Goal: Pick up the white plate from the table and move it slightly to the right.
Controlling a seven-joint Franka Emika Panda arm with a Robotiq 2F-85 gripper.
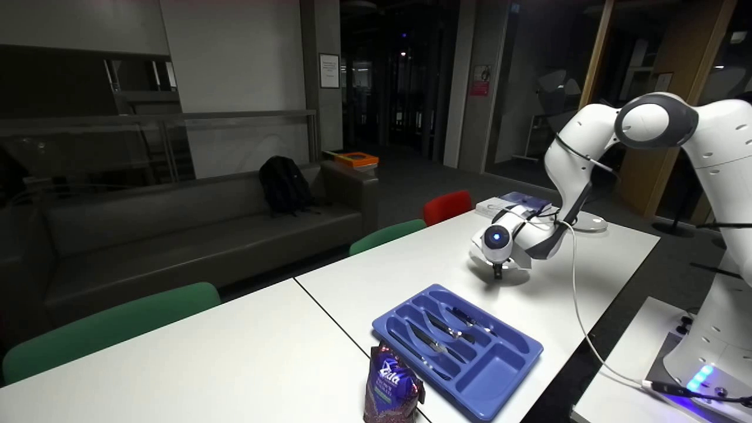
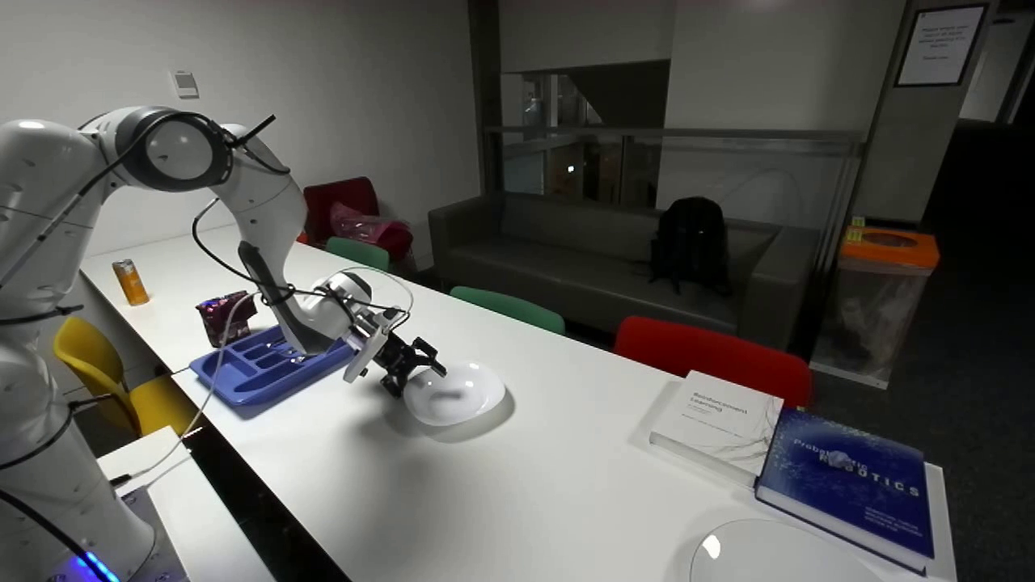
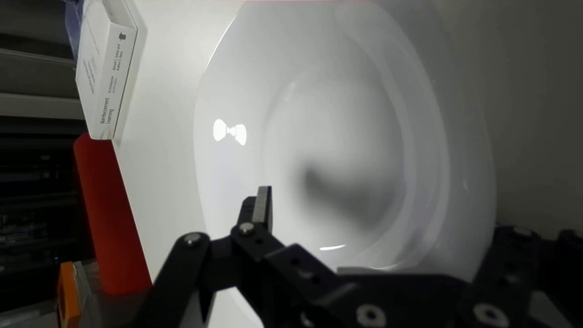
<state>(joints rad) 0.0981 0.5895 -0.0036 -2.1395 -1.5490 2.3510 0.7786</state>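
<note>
The white plate point(image 2: 477, 396) is a deep round dish on the white table point(image 2: 517, 493), and it fills most of the wrist view point(image 3: 337, 114). In an exterior view the arm largely hides it. My gripper point(image 2: 419, 380) is at the dish's near rim, its fingers spread apart. In the wrist view one finger stands over the dish's inside, at lower left. The other finger is at lower right by the outer rim, partly hidden. I see no grip on the rim. The dish appears to rest on the table, with a shadow at its side.
A blue cutlery tray point(image 1: 493, 376) and a purple bag point(image 1: 390, 388) stand on the table. Two books point(image 2: 716, 424) and a flatter white plate point(image 2: 776, 554) lie at the table's far end. An orange can point(image 2: 129, 281) stands behind the arm. Chairs line the edge.
</note>
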